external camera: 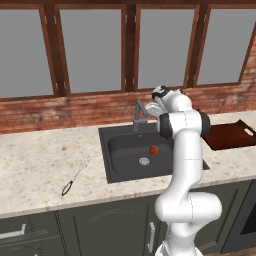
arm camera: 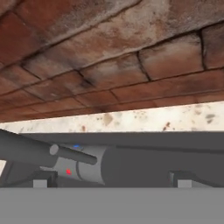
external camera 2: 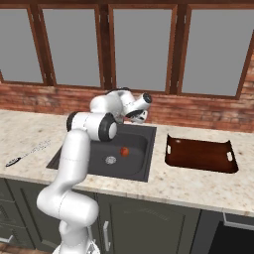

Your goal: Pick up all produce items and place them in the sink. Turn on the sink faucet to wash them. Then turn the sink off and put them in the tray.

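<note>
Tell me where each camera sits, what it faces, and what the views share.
Left base view: behind the arm's left, facing sink and whisk; arm rises lower right.
Right base view: behind its right, facing sink and tray; arm lower left.
Hand view: on the hand, facing faucet and brick wall; open fingers at bottom.
Both base views share the red fruit.

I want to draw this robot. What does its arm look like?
The arm is glossy white, built from fat rounded tubes with dark grey bands at the joints. Its gripper has two small dark grey fingers. No cables or markings are visible.
</note>
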